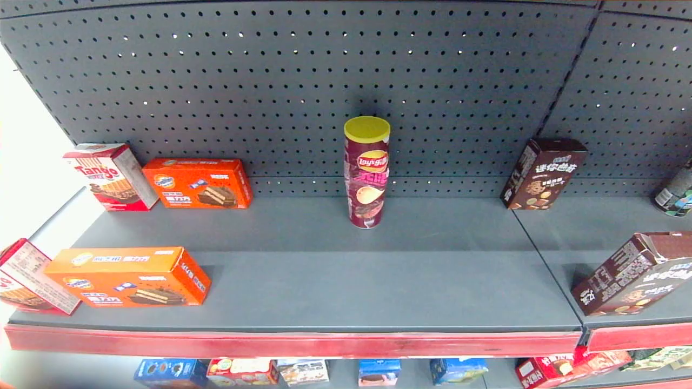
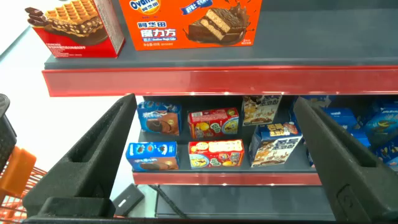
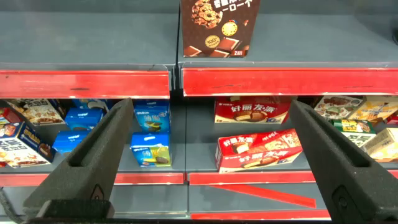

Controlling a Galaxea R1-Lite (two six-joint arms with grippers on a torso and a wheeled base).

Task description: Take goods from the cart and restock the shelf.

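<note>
light bright, even | left edge washed out | shelf (image 1: 303, 281) bowed

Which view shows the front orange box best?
The head view: the front orange box is whole there, standing on its long narrow side near the front edge of the shelf. The left wrist view gives its front face from close, cut off above.

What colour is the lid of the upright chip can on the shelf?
Yellow. The head view shows the lid best.

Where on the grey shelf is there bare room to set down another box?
Widest bare patch: front of the shelf, between the front orange box and the front brown box, before the chip can. The left end is crowded.
</note>
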